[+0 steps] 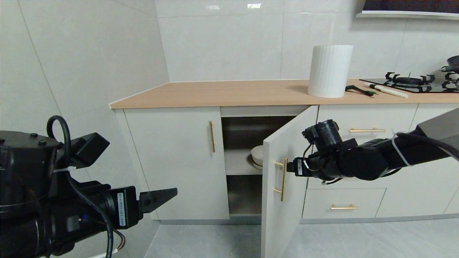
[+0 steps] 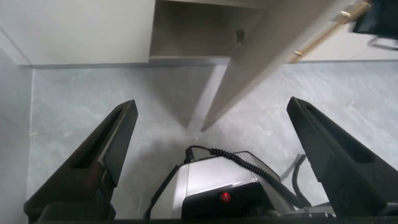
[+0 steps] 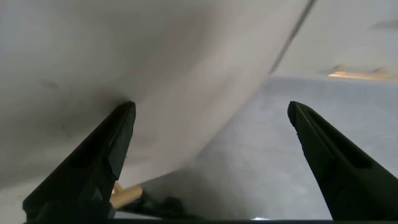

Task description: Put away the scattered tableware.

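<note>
The right claw (image 1: 292,167), fingers apart, is at the gold handle (image 1: 283,179) of the open cupboard door (image 1: 278,218). Bowls (image 1: 257,157) sit on the shelf inside. The left claw (image 2: 211,104) also hangs spread.

- The open cabinet door (image 1: 283,172) juts out at centre frame, walling off the way in from the right.
- Left of it the cabinet opening (image 1: 240,143) is free to enter; stacked bowls (image 1: 257,156) take the right end of the shelf (image 1: 236,163).
- The lower compartment (image 1: 244,195) beneath stands open.
- The tabletop (image 1: 222,93) runs bare across the upper left, up to the white ribbed container (image 1: 330,71).
</note>
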